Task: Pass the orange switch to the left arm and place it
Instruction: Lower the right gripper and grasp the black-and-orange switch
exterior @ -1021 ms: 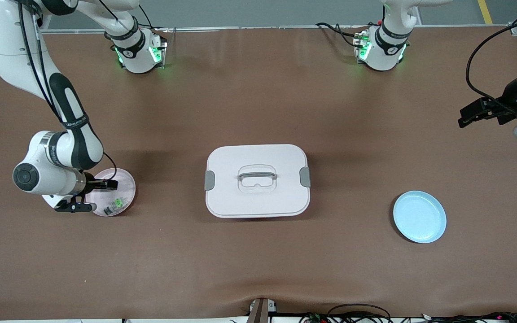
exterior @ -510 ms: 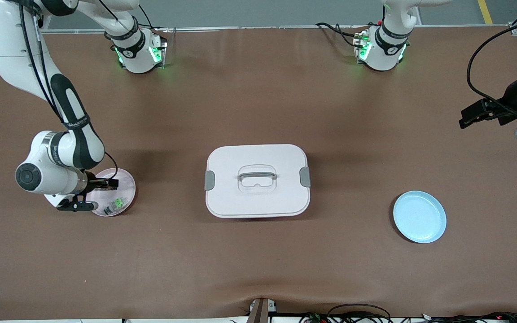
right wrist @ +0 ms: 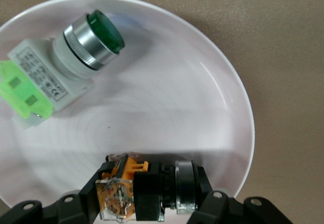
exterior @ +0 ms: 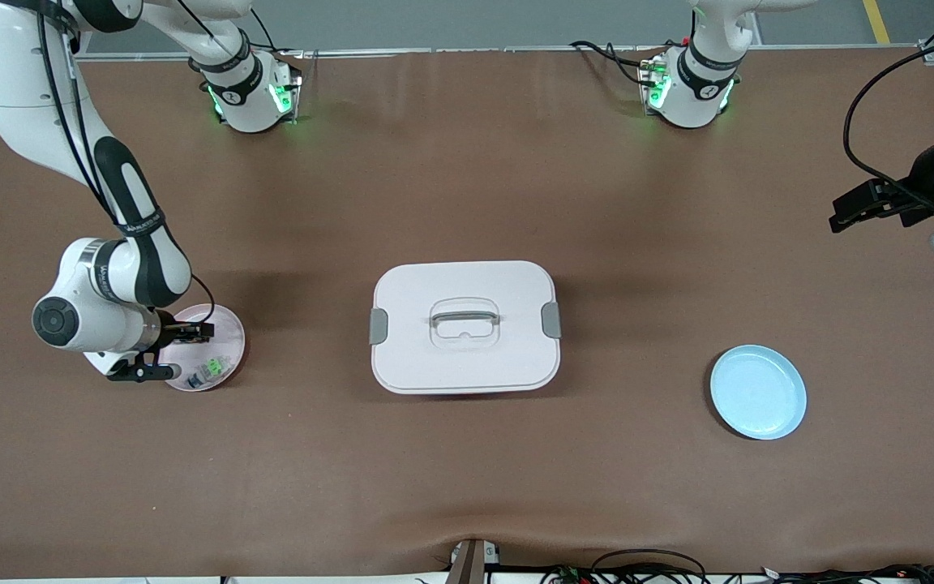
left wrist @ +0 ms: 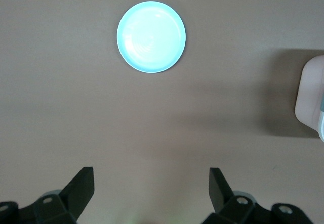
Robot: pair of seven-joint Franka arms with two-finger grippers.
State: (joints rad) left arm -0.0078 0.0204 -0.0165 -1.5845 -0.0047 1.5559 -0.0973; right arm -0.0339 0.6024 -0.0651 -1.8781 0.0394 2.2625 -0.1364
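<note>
Right gripper: was down in the pink plate at the right arm's end of the table; its jaws had shut on the orange switch, one finger on each side of the black body.
Orange switch: lay on its side in the pink plate, at the rim, clamped between the right fingers; its orange and clear end showed at one side, its metal ring at the other. In the front view it was hidden under the gripper.
Green switch: lay on its side in the same plate, apart from the orange switch; it had a green button, a metal collar, a white body and a bright green block at the end. In the front view it was nearer to the camera than the gripper tips.
Left gripper: hung in the air over bare table at the left arm's end, jaws wide apart and holding nothing; that arm waited.
Blue plate: sat on the table toward the left arm's end, nearer to the front camera than the left gripper's spot; nothing lay on it.
Box: stood in the middle of the table between the two plates, well apart from both, lid on, grey latches at its two ends, handle on top.
Table: was brown.
</note>
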